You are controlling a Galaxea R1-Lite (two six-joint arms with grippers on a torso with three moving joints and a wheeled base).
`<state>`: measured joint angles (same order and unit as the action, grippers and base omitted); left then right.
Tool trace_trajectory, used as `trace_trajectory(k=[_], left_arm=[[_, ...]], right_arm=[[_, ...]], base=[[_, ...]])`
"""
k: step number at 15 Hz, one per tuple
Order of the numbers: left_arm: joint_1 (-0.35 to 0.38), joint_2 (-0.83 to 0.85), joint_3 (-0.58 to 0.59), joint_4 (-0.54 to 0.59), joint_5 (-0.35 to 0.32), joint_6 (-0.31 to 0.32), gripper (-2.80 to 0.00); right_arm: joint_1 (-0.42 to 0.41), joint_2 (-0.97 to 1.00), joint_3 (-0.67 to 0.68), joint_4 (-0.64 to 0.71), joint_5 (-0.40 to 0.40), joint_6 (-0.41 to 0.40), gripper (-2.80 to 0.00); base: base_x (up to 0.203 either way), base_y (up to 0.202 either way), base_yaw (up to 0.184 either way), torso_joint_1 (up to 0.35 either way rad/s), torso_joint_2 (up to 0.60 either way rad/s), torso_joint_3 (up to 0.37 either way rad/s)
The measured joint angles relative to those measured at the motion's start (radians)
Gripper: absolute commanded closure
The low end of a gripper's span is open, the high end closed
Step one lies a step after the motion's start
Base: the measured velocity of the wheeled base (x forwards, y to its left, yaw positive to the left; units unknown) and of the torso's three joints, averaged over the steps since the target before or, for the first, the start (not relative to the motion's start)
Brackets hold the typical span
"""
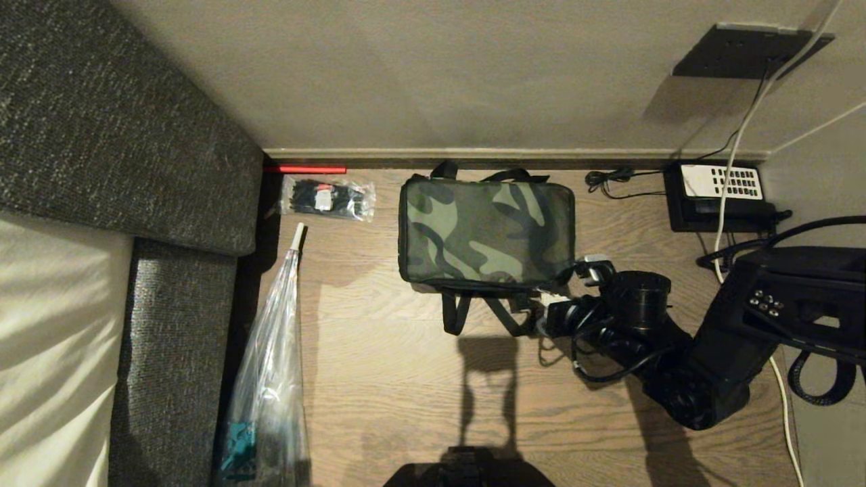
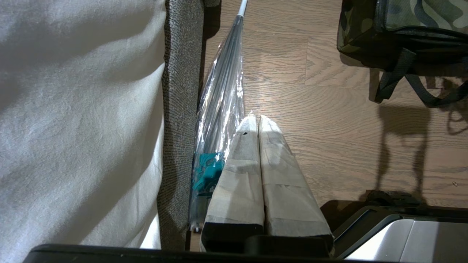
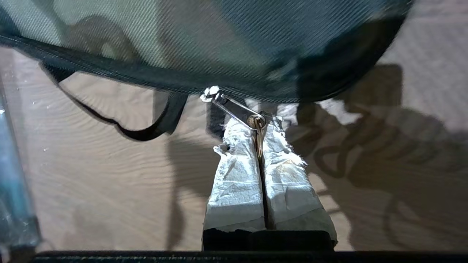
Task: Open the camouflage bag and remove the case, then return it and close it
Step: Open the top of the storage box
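Camouflage cloth in green, brown and black covers the lid of the camouflage bag (image 1: 486, 230), which sits shut on the wooden floor (image 1: 379, 379) close to the skirting board, its black straps (image 1: 467, 312) trailing toward the robot. The case is not in sight.

The right claw (image 3: 260, 140) is at the bag's near right corner, its paper-wrapped fingers (image 3: 237, 171) pressed together on the small metal ring of the zip pull (image 3: 239, 109); the pull stretches from the ring up to the zipper seam that runs under the lid's edge. In the head view the right arm (image 1: 676, 352) reaches in from the right side, low over the floor.

The left claw (image 2: 259, 122) hangs apart from the bag, near the sofa (image 2: 179, 109), its two wrapped fingers closed flat against each other and holding nothing. Just beside it a folded clear umbrella (image 2: 223, 98) with a teal handle lies along the sofa's base.

Left of the bag, by the wall, lies a clear packet (image 1: 327, 197) of black items. To the bag's right, against the wall, is a black telephone (image 1: 721, 193) with a white keypad, cables running from it.
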<state>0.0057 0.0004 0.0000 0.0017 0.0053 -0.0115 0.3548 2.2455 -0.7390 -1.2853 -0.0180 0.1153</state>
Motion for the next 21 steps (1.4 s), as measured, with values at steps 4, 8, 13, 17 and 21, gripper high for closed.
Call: trace_trajectory(k=[4, 8, 13, 17, 21], left_arm=[[0.0, 0.0, 0.0, 0.0, 0.0, 0.0, 0.0], [0.0, 0.0, 0.0, 0.0, 0.0, 0.0, 0.0], [0.0, 0.0, 0.0, 0.0, 0.0, 0.0, 0.0], [0.0, 0.0, 0.0, 0.0, 0.0, 0.0, 0.0], [0.0, 0.0, 0.0, 0.0, 0.0, 0.0, 0.0]], right_arm=[[-0.053, 0.0, -0.004, 0.002, 0.044, -0.016, 0.0], [-0.113, 0.001, 0.002, 0.014, 0.077, -0.022, 0.0], [-0.147, 0.001, 0.006, 0.021, 0.086, -0.04, 0.0], [-0.151, 0.006, -0.036, 0.038, 0.091, -0.044, 0.0], [-0.164, 0.006, -0.074, 0.071, 0.095, -0.051, 0.0]], base=[[0.0, 0.0, 0.0, 0.0, 0.0, 0.0], [0.0, 0.0, 0.0, 0.0, 0.0, 0.0], [0.0, 0.0, 0.0, 0.0, 0.0, 0.0], [0.0, 0.0, 0.0, 0.0, 0.0, 0.0], [0.0, 0.0, 0.0, 0.0, 0.0, 0.0]])
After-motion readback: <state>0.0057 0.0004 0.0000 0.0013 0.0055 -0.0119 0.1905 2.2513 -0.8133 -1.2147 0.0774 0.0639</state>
